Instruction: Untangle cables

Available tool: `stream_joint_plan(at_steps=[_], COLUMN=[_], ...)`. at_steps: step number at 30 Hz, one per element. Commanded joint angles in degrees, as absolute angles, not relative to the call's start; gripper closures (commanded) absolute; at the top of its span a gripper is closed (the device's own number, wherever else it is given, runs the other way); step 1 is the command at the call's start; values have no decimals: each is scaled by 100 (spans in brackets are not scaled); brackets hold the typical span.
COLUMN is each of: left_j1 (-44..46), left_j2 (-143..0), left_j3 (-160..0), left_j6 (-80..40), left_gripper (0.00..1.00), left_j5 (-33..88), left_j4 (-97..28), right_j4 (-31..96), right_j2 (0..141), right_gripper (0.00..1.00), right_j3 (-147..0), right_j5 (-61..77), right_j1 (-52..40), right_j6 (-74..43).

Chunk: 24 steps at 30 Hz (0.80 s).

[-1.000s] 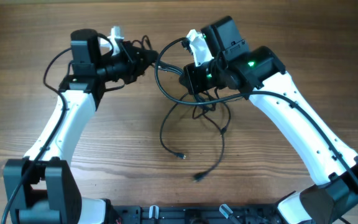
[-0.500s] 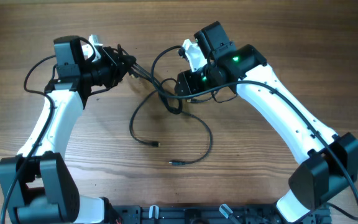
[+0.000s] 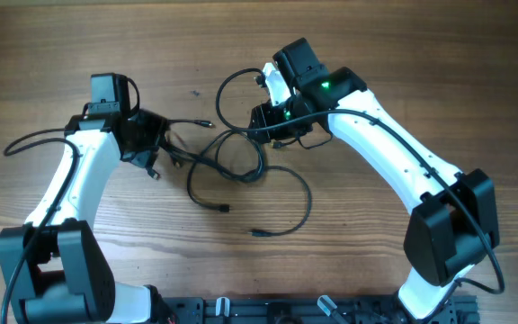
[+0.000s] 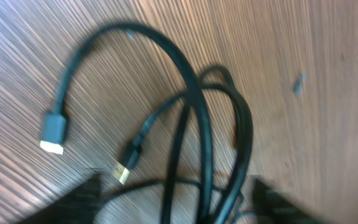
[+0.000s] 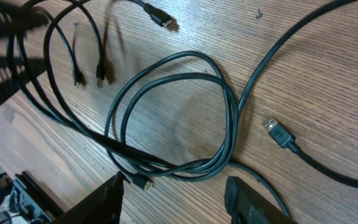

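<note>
The cables [image 3: 241,160] are thin black cords lying on the wooden table in loose overlapping loops between my two grippers. Two plug ends [image 3: 226,209] lie toward the front. My left gripper [image 3: 156,153] is at the left end of the bunch. In the left wrist view its jaws [image 4: 176,208] are wide apart with several cable strands [image 4: 197,124] running between them, and a plug [image 4: 55,132] lies to the left. My right gripper [image 3: 272,126] hovers over the right part. Its jaws [image 5: 179,199] are open and empty above a double loop [image 5: 185,118] and a USB plug [image 5: 278,132].
The bare wooden table [image 3: 403,54] stretches all around the cables. Thicker black wires run along both arms, one looping out left of the left arm [image 3: 34,139]. The arm bases and a black rail [image 3: 277,310] sit at the front edge.
The left gripper has come down and toward the front, and its jaws now stand open. The cables have shifted left and spread into wider loops on the table. The right arm has moved slightly left.
</note>
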State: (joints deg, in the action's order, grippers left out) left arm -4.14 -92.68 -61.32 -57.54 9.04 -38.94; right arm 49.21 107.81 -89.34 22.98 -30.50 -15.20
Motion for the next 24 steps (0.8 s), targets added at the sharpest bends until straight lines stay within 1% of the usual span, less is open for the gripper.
stream_joint_plan(at_steps=[1, 3, 7, 9, 11, 12, 13, 14, 15, 16, 17, 18, 20, 24], left_j1=[-563, -602, -434, -56, 386, 698, 1022, 1662, 1868, 2053, 2305, 2539, 3011, 3607], left_j2=[-9233, -9059, -8230, -7725, -7546, -7546, -7618, -7832, -7922, -8020, -8156, -8289, -8569, -8952], left_j3=[-6320, -6672, -7568, -7612, -7609, -7607, -7579, -7397, -7336, -7284, -7214, -7155, -7037, -6877], left_j6=[-4945, -4860, -4491, -4344, -4421, -4593, -4952, -5804, -6084, -6359, -6711, -7011, -7671, -8713], left_gripper=[0, 0, 0, 0, 1, 4, 11, 23, 35, 42, 46, 48, 51, 51], left_j5=[-137, 126, 596, 655, 661, 659, 650, 543, 408, 266, 117, 27, -145, -569], left_j4=[-4040, -4287, -4768, -4842, -5098, -5308, -5474, -5457, -5452, -5454, -5454, -5452, -5448, -5452], right_j4=[4904, 4884, 4908, 4862, 4842, 4842, 4849, 4851, 4856, 4869, 4884, 4901, 4930, 4976], right_j2=[10833, 10831, 10809, 10812, 10812, 10812, 10812, 10812, 10812, 10812, 10812, 10812, 10812, 10812], right_gripper=[43, 42, 41, 40, 39, 39, 38, 38, 38, 38, 38, 38, 37, 36], right_j3=[-8912, -8914, -8978, -8978, -8978, -8978, -8978, -8978, -8978, -8978, -8978, -8978, -8978, -8978], right_j5=[2034, 2036, 2200, 2342, 2342, 2342, 2342, 2342, 2342, 2340, 2340, 2338, 2338, 2340], right_j1=[-3030, -2950, -2558, -2368, -2213, -2104, -2001, -1852, -1815, -1789, -1778, -1776, -1776, -1776], right_j6=[-1500, -1500, -1459, -1361, -1361, -1365, -1363, -1363, -1361, -1352, -1347, -1345, -1308, -1212])
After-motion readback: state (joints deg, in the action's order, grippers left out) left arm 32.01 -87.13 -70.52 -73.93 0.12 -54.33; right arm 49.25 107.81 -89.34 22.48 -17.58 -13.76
